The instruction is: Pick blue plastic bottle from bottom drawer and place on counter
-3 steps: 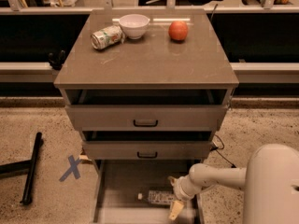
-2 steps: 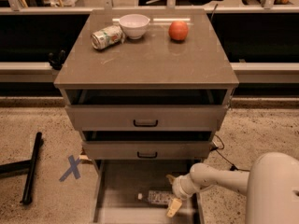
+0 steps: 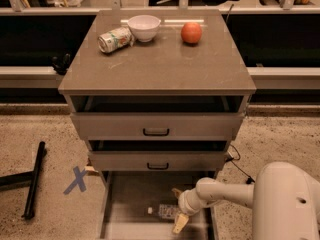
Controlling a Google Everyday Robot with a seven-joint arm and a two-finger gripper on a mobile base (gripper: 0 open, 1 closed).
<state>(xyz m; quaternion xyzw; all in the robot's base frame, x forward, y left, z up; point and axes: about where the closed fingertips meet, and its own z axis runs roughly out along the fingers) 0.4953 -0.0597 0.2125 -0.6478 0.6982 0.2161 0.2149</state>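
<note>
The bottle (image 3: 161, 211) lies on its side in the bottom drawer (image 3: 131, 191), white cap pointing away from my pincer (image 3: 178, 207). Its clear body is dim and hard to make out. My pincer is spread, a tan fingertip either side of the bottle's base. Well beyond it, the smooth table (image 3: 160, 66) holds a dented can (image 3: 114, 38), a white bowl (image 3: 144, 27) and a round orange fruit (image 3: 191, 33).

Off-white robot arm (image 3: 227, 193), smooth and slightly glossy throughout. Large rounded shell (image 3: 285, 204) like a dome, with a small dark dot on its upper surface. Slimmer tubular forearm running into a ringed, bulbous wrist. Claw (image 3: 178, 209) with two short fingers, pale yellow-tan, spread apart, sitting low beneath the front edge of the bench (image 3: 160, 69), nearer the front right corner than the left.
</note>
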